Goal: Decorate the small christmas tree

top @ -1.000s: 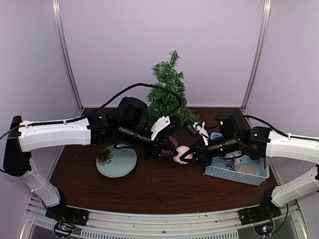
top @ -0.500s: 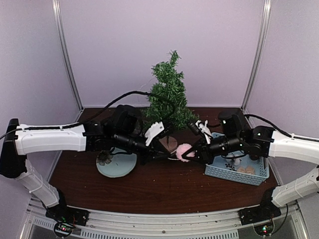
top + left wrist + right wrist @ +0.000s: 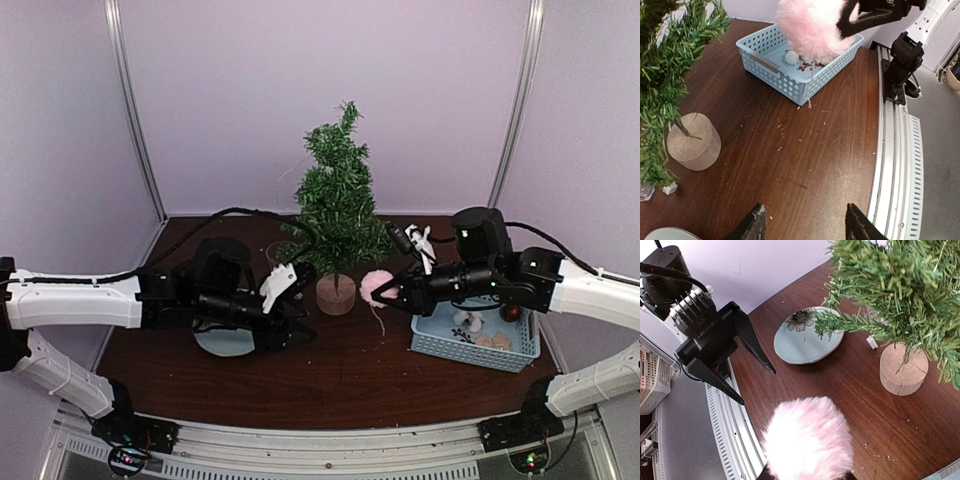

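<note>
The small christmas tree (image 3: 338, 205) stands upright at the back centre on its round wood stump (image 3: 336, 294); in the right wrist view the tree (image 3: 900, 285) fills the upper right. My right gripper (image 3: 388, 294) is shut on a fluffy pink pom-pom (image 3: 376, 286), held in the air just right of the stump with a thread hanging below. The pom-pom (image 3: 807, 442) hides the right gripper's fingertips in its own view. My left gripper (image 3: 302, 305) is open and empty, well above the table left of the stump. In its own view the left gripper (image 3: 804, 210) holds nothing.
A light blue basket (image 3: 470, 352) with small ornaments sits at the right, under the right arm. A pale blue plate (image 3: 222, 342) with a flower print lies at the left, partly under the left arm. The metal rail (image 3: 892, 165) runs along the near table edge.
The left gripper has opened and drawn back to the left, away from the pom-pom. The right gripper has lifted the pom-pom slightly up and to the right.
</note>
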